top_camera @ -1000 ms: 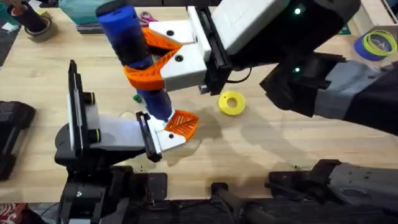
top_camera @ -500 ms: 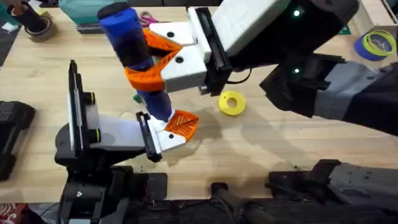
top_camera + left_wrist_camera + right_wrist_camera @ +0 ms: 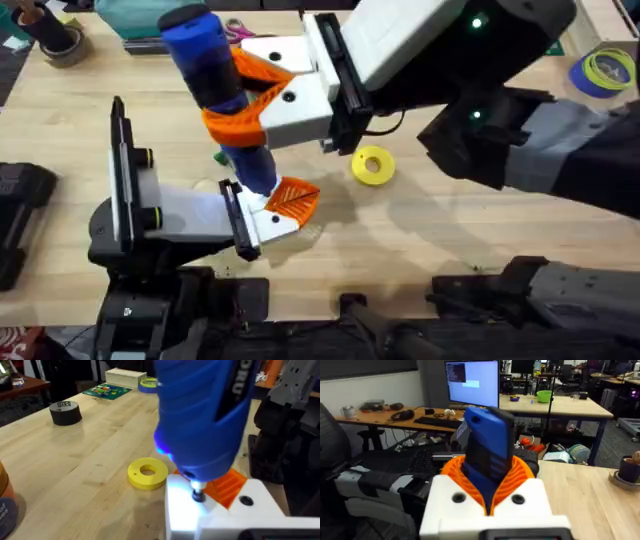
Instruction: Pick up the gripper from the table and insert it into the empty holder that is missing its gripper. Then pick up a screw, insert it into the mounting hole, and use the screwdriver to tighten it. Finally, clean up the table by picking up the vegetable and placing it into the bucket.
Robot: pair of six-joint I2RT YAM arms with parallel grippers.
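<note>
Right gripper (image 3: 240,100): its orange ribbed pads pinch the blue screwdriver (image 3: 215,85), held upright.
Screwdriver tip: pressed on the white holder (image 3: 210,515) of the left gripper (image 3: 275,210), beside the orange gripper (image 3: 227,487).
Left gripper's fingers: I cannot tell.
Yellow ring (image 3: 372,165): on the table (image 3: 420,230), near.

Overhead downward; wrists close (shared screwdriver (image 3: 215,95))

Screwdriver (image 3: 200,415) glossy blue plastic, metal tip; table (image 3: 450,230) pale matt wood.
</note>
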